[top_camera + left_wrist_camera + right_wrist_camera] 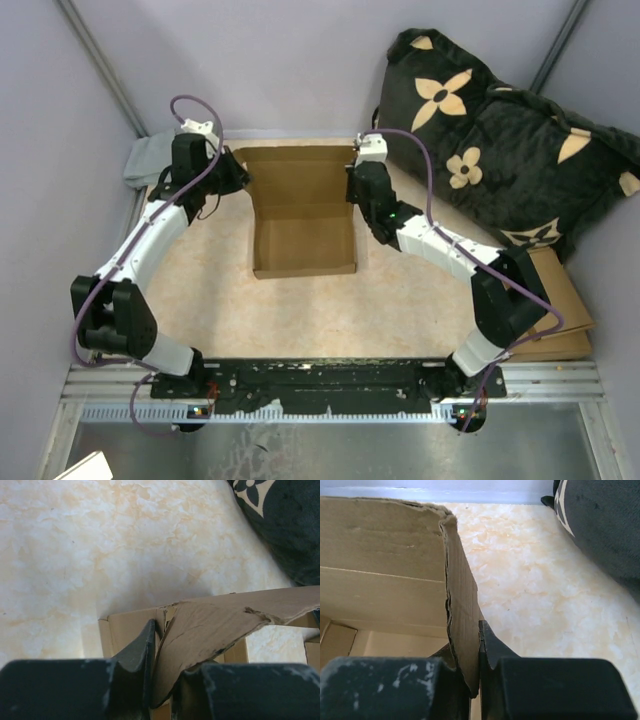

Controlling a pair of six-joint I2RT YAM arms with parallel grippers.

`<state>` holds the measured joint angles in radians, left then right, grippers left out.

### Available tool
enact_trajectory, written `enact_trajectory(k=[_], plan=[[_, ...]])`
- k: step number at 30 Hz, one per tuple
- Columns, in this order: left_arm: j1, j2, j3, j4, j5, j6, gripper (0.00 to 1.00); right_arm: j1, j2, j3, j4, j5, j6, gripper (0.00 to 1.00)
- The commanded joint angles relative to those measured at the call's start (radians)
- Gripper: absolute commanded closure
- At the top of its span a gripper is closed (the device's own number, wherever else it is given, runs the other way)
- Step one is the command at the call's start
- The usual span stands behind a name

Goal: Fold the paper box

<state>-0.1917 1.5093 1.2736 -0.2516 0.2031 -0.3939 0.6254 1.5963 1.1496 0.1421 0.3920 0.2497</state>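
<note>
Where the counter [200,300] runs to its far right corner, we see a black flowered cushion [500,150]. Midway along the far edge sits the box [303,240], its top open. Our right pincer [470,645] is clamped on the box's right wall. Our left pincer [160,645] straddles a left-side flap; we cannot tell whether it grips.
</note>
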Motion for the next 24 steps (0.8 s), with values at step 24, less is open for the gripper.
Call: enact_trajectory(k=[24], plan=[[-0.027, -0.339, -0.295, -0.002, -0.034, 0.088, 0.80, 0.129, -0.243, -0.159, -0.220, -0.016, 0.139, 0.58]])
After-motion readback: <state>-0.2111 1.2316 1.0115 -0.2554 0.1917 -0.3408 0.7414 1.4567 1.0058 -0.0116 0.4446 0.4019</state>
